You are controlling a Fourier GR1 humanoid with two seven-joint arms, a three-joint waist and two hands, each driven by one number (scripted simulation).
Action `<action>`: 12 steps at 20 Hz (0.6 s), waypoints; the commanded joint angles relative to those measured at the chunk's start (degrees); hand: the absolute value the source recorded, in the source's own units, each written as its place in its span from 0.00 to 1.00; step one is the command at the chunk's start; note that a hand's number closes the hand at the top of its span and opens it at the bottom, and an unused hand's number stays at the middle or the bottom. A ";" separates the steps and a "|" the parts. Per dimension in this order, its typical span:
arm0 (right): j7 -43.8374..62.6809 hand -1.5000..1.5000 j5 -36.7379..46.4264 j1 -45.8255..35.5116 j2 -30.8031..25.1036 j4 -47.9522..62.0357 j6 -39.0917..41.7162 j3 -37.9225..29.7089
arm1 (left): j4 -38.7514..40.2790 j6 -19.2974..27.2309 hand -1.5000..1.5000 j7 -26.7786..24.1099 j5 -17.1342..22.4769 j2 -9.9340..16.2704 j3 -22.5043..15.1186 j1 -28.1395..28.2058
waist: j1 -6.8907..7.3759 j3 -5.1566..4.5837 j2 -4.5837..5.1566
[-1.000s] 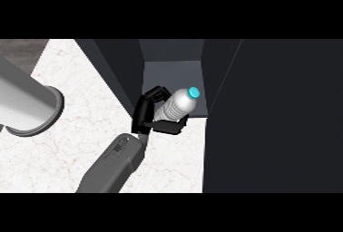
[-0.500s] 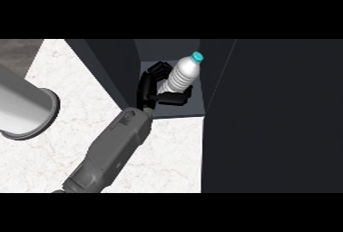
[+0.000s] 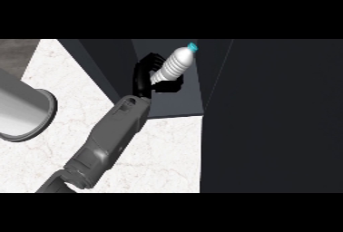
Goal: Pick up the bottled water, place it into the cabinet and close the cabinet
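left hand [image 3: 149, 74] gripping bottled water [image 3: 173, 65], cap up-right

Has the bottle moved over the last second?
Yes. The bottle, held in the left hand, has gone deeper into the cabinet, further past its front edge, toward the view's top.

Light is even and soft, with no clear source. The marble counter [image 3: 167, 149] below the fingers [image 3: 150, 58] is the brightest area, pale and free of glare. The bottle [image 3: 173, 65] in the left hand [image 3: 143, 77] catches light along its ribbed side and stands out white against the dim grey cabinet [image 3: 191, 97] behind the fingers. Right of the fingers a panel [image 3: 281, 113] is almost black, its detail lost. The forearm [image 3: 110, 136] shades gently, lighter on top. No cast shadows show on the counter.
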 commanded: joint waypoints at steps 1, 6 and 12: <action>1.06 0.00 -3.89 1.71 0.07 -4.53 0.62 0.47 | 6.85 7.67 0.00 -0.86 -4.24 -0.47 -1.91 -2.43 | -0.09 -0.02 0.09; -0.63 0.00 -5.18 1.74 -1.40 -2.94 2.96 -2.61 | 11.07 9.55 0.00 -2.12 -3.59 0.45 0.36 -5.15 | -0.77 -0.06 0.56; 1.15 0.00 -3.76 3.32 -0.55 -5.95 2.78 0.30 | 8.70 4.87 0.00 -6.30 -2.01 -0.53 2.88 -7.73 | -0.64 -0.18 0.54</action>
